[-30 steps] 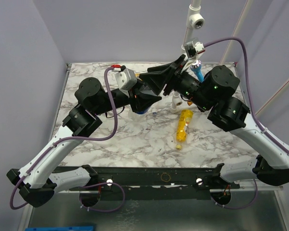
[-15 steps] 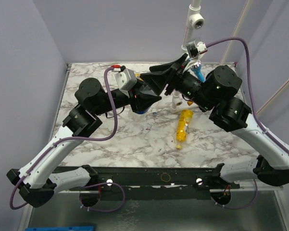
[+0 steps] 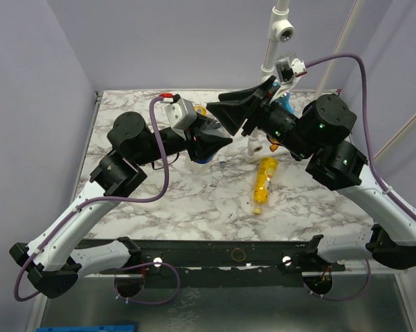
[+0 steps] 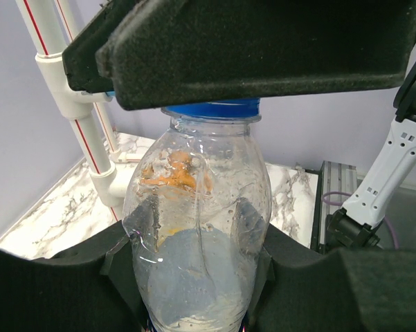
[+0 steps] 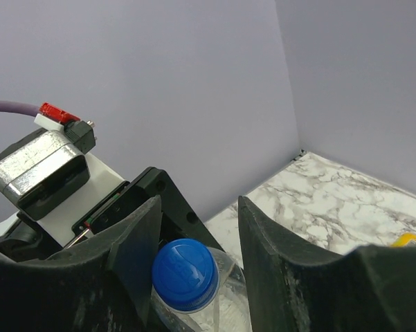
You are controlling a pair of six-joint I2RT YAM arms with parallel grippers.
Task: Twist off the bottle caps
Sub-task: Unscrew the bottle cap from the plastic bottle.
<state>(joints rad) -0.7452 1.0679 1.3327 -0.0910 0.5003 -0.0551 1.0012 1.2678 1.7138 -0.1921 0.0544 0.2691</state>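
Observation:
My left gripper (image 4: 194, 277) is shut on a clear bottle (image 4: 197, 228) and holds it upright above the table; a blue label edge peeks out at the bottom. Its blue ribbed cap (image 4: 211, 108) is on the neck. My right gripper (image 5: 197, 235) is open above the bottle top. The blue cap (image 5: 185, 274) lies between its fingers, close to the left finger (image 5: 135, 242), with a gap to the right one. In the top view the two grippers meet at the table's back middle, left (image 3: 209, 142) under right (image 3: 228, 114). A yellow-orange bottle (image 3: 264, 181) lies on the table.
A white pipe fitting (image 3: 254, 149) stands upright just behind the lying yellow bottle. A yellow item (image 3: 201, 109) shows behind the left wrist. A white pole with an open pipe fitting rises at the back right. The marble table (image 3: 159, 200) ends at a black front rail.
My right gripper has moved slightly right and a little up, over the top of the bottle held by the left gripper. The left arm has stayed still.

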